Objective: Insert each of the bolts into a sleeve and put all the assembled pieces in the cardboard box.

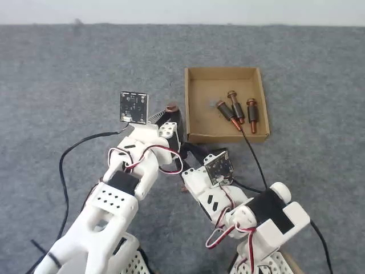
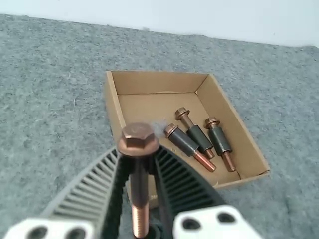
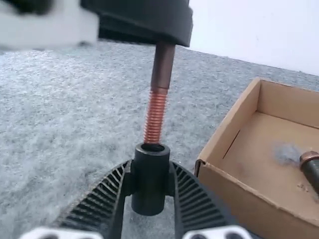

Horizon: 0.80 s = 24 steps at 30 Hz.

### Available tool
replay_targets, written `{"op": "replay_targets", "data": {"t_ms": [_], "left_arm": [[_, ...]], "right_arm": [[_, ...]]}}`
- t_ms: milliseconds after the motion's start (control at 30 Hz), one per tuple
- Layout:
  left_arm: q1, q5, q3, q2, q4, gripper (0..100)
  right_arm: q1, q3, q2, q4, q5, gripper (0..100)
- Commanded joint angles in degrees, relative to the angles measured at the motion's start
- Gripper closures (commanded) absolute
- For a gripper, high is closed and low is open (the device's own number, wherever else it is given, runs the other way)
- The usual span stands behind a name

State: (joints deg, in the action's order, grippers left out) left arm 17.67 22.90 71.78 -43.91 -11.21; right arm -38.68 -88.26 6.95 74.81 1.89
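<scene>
Cardboard box [image 1: 187, 105] sits on the grey surface [image 1: 57, 68] in the high view, with three assembled pieces [image 1: 236, 109] lying side by side inside it. Just beside the box's left wall, the left arm [image 1: 125, 188] holds a copper bolt [image 1: 171, 108] head up. The right arm [image 1: 251, 217] comes in from the lower right, and its tip lies under the left arm's.

From the left wrist, the left pincer [image 2: 138, 153] is clamped on the bolt's shank just below the hexagonal head, with the bolt upright. The box and its three pieces lie beyond it.

From the right wrist, the right pincer [image 3: 149, 170] grips a black sleeve [image 3: 149, 185] upright, its opening upward. The bolt's threaded end comes straight down to the sleeve's mouth; how far it has entered cannot be told. The box stands near, to one side.
</scene>
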Motion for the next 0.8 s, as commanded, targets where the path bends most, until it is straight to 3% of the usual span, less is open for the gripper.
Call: {"op": "replay_targets", "data": {"t_ms": [0,767], "left_arm": [[-0.4,1.0,-0.8,-2.7,1.4,99],[-2.0,0.8,0.0,-2.2,1.6,99]], "right_arm": [[1.2,3.2,-2.0,0.1,0.2,99.2],[2.5,5.4,-2.5,-3.7,0.1,99.2]]}}
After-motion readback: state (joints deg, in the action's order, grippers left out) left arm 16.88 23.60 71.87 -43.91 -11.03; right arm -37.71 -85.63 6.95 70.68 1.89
